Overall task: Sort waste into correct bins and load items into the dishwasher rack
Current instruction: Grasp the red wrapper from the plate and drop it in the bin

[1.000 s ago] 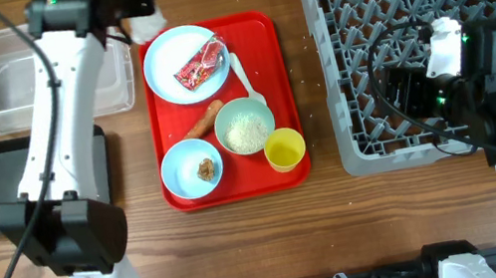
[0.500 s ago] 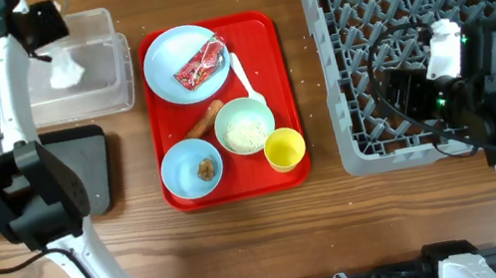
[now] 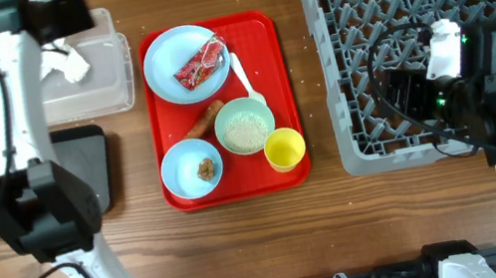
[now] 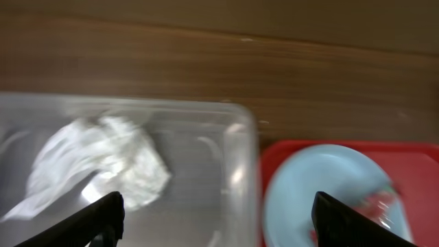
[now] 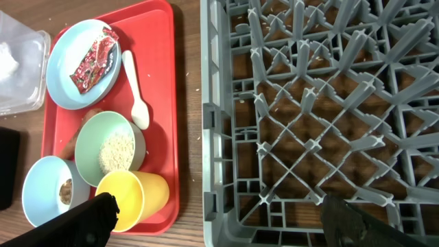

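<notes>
A crumpled white tissue (image 3: 71, 65) (image 4: 103, 165) lies loose in the clear tub (image 3: 43, 92). My left gripper (image 4: 219, 219) hovers open and empty above the tub's right end. On the red tray (image 3: 268, 45) sit a light blue plate (image 3: 165, 67) carrying a red wrapper (image 3: 200, 63), a white spoon (image 3: 246, 77), an orange sausage stick (image 3: 204, 120), a pale green bowl of rice (image 3: 245, 125), a light blue bowl (image 3: 191, 168) with a brown lump, and a yellow cup (image 3: 284, 149). My right gripper (image 5: 223, 216) hangs open over the grey dishwasher rack (image 3: 422, 29) at its near left corner.
The black tray (image 3: 97, 174) lies in front of the clear tub, mostly hidden under my left arm. Bare wooden table shows between the red tray and the rack. Rice grains are scattered on the wood near the rack's left side.
My left gripper carried the tissue from above the red tray to the clear tub, opened and dropped it there, then shifted slightly right. The right arm has not moved.
</notes>
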### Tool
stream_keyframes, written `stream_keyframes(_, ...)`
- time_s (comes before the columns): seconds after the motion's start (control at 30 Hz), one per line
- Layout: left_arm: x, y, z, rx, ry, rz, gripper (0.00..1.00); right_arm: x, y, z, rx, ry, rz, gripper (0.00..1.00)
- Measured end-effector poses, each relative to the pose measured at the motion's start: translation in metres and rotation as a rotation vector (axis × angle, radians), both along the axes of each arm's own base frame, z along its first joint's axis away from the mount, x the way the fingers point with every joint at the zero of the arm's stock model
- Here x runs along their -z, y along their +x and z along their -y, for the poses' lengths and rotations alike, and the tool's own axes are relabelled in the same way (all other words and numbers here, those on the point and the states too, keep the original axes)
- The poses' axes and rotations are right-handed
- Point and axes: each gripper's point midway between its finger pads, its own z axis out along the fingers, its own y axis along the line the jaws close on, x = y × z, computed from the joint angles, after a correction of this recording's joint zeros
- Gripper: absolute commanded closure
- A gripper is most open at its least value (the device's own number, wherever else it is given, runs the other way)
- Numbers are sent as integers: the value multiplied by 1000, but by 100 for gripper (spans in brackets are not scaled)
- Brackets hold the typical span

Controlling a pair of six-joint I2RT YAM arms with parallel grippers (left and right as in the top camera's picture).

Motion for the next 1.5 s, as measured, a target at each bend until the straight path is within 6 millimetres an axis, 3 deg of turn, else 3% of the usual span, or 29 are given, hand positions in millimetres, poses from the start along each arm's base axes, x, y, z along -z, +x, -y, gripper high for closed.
stream_keyframes(0.07,-2,-1,47,146,13,10,6,0,0,0,0,0,0,3)
stream_keyframes(0.17,22,-7,120,367,50,-22,3,0,0,0,0,0,0,2)
stream_keyframes(0.23,50,-10,144,439,72,-66,3,0,0,0,0,0,-1,3)
stream_keyframes(0.3,96,-12,157,482,98,-150,5,1,-2,0,0,0,-8,2)
stream_keyframes(0.37,133,-16,154,488,110,-225,5,2,-3,0,0,1,-15,3)
stream_keyframes(0.43,150,-22,152,508,117,-275,5,2,-3,0,0,1,-14,3)
stream_keyframes(0.57,180,-33,152,564,118,-347,8,3,-2,0,0,1,-19,3)
stream_keyframes(0.67,188,-37,155,588,103,-366,18,8,-1,0,0,1,-37,3)
stream_keyframes(0.73,188,-39,158,603,87,-367,41,11,1,0,0,2,-50,3)
stream_keyframes(0.77,188,-40,159,610,84,-368,64,14,1,0,0,2,-59,3)
stream_keyframes(0.83,189,-41,161,613,71,-370,77,17,1,0,0,3,-74,3)
stream_keyframes(0.97,194,-43,163,617,56,-382,76,20,1,0,0,3,-88,3)
stream_keyframes(1.07,195,-43,164,620,49,-383,96,21,0,0,0,3,-93,3)
stream_keyframes(1.23,196,-44,168,623,43,-386,96,21,0,0,0,4,-93,3)
stream_keyframes(1.33,192,-43,168,532,25,-406,96,21,0,0,0,3,-93,3)
stream_keyframes(1.43,178,-39,163,436,1,-408,96,21,0,0,0,3,-93,3)
stream_keyframes(1.5,145,-27,156,353,-11,-342,96,21,1,0,0,3,-94,3)
